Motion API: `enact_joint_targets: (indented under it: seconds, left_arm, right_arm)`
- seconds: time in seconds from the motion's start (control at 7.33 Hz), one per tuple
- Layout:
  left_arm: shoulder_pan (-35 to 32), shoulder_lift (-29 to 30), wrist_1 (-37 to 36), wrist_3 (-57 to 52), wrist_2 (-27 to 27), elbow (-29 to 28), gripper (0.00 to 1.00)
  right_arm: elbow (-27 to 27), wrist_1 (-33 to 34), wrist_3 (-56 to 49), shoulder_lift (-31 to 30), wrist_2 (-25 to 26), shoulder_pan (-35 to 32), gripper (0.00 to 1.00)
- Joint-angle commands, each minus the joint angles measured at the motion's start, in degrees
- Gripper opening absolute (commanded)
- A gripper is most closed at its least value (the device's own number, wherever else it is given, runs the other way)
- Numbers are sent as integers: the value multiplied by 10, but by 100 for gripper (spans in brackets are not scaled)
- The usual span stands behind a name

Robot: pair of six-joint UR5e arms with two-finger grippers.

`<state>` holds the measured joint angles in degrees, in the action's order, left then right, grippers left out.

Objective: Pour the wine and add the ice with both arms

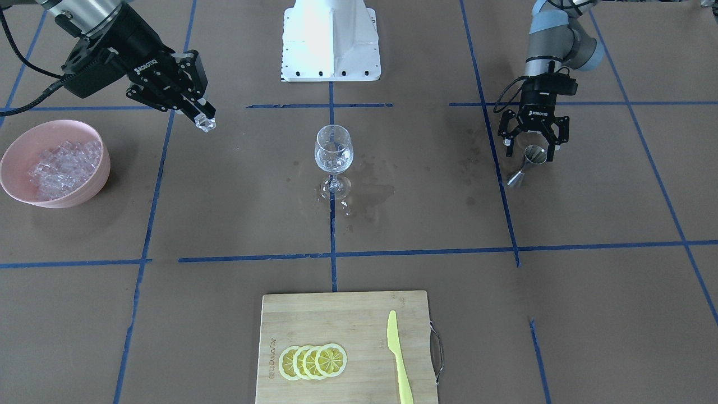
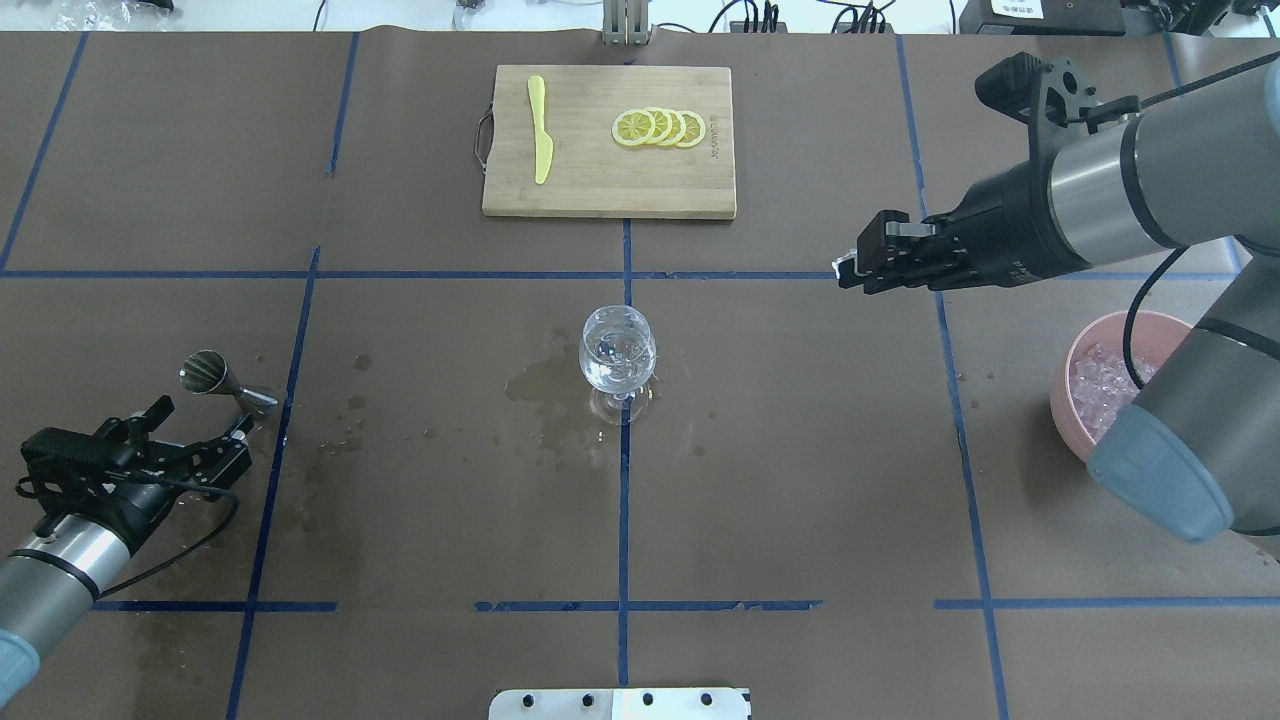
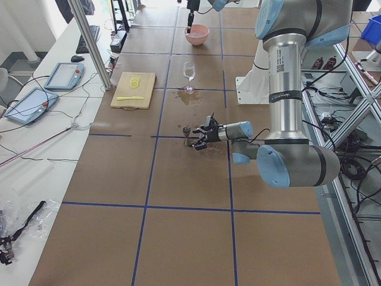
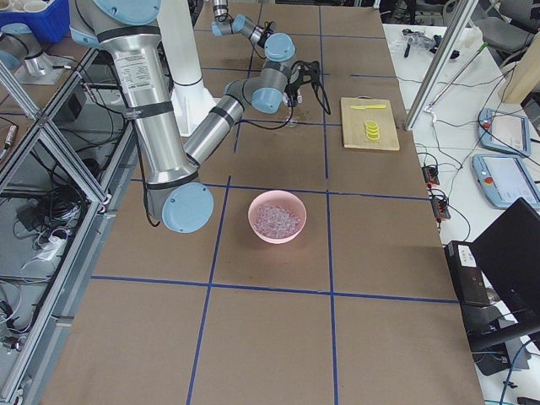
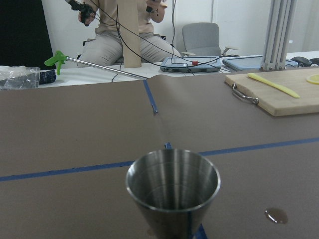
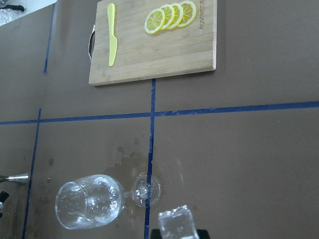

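Observation:
The wine glass (image 1: 334, 150) stands upright at the table's middle, with clear liquid in its bowl; it also shows in the overhead view (image 2: 618, 352). My right gripper (image 1: 205, 120) is shut on one clear ice cube (image 6: 174, 223) and holds it in the air between the pink bowl and the glass, apart from both. It also shows in the overhead view (image 2: 848, 266). My left gripper (image 1: 532, 150) is open. Its fingers stand on either side of a steel jigger (image 1: 526, 164), which stands on the table and looks empty in the left wrist view (image 5: 173, 186).
The pink bowl (image 1: 95, 185) holds many ice cubes on my right side. A wooden cutting board (image 2: 610, 190) at the far edge carries lemon slices (image 2: 660, 127) and a yellow knife (image 2: 540, 130). A wet patch (image 2: 545, 385) lies around the glass's foot.

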<state>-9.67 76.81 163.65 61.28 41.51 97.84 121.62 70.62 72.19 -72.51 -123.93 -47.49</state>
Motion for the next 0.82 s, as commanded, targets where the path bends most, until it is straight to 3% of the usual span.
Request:
enact_joint_targets:
  seconds: [0.0, 0.27, 0.55, 0.68]
  left_arm:
    - [0, -35, -13, 9, 69, 45, 100]
    - [0, -62, -32, 13, 155, 87, 100]
    - [-1, -114, -144, 39, 224, 214, 100]
    - [-3, -116, -179, 53, 258, 242, 100]
  right_arm:
    - [-1, 22, 6, 25, 21, 26, 0]
    - [-3, 29, 10, 33, 64, 67, 0]
    - [-14, 95, 11, 96, 84, 94, 0]
    - [-26, 103, 21, 118, 103, 114, 0]
